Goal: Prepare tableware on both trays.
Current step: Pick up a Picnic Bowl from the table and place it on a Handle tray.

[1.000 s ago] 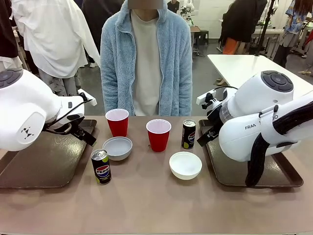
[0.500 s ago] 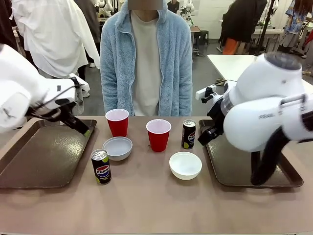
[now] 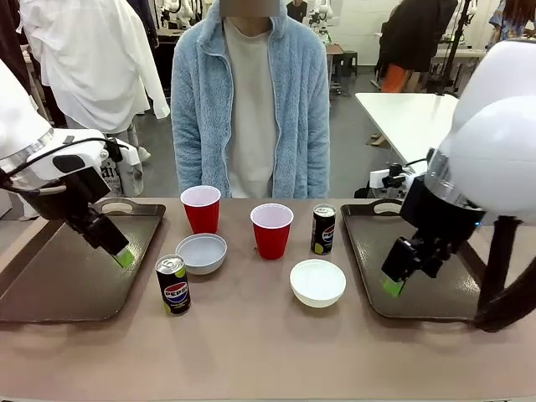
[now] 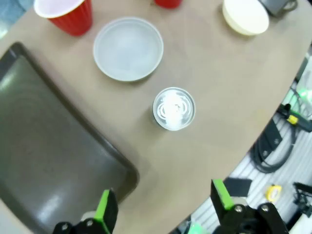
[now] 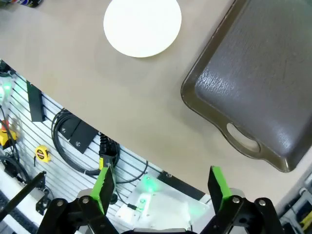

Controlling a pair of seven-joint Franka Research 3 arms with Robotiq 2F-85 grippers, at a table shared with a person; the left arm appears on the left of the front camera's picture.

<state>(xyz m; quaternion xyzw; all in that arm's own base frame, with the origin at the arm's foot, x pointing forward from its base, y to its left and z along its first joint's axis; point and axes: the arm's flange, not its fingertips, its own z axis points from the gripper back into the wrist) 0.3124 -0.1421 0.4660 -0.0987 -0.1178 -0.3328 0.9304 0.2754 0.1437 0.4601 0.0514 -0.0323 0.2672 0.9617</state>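
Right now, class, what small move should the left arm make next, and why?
Probably ease the left pincer away from the near soda can, farther out to the left over the tray. The pincer is open and holds nothing. The can stands upright just ahead of it on the table, beside the left tray, and no tableware is on that tray yet.

A brown table (image 3: 251, 352) carries a dark tray at each end, the left tray (image 3: 59, 285) and the right tray (image 3: 373, 243), with everything else standing on the tabletop between them. Along the far side stand one red cup (image 3: 201, 209), a second red cup (image 3: 271, 231) and a black can (image 3: 323, 229) just beside the right tray. Nearer, a grey bowl (image 3: 201, 253) sits in front of the first cup, another can (image 3: 173, 285) stands just beside it, and a white bowl (image 3: 317, 282) sits towards the right tray.
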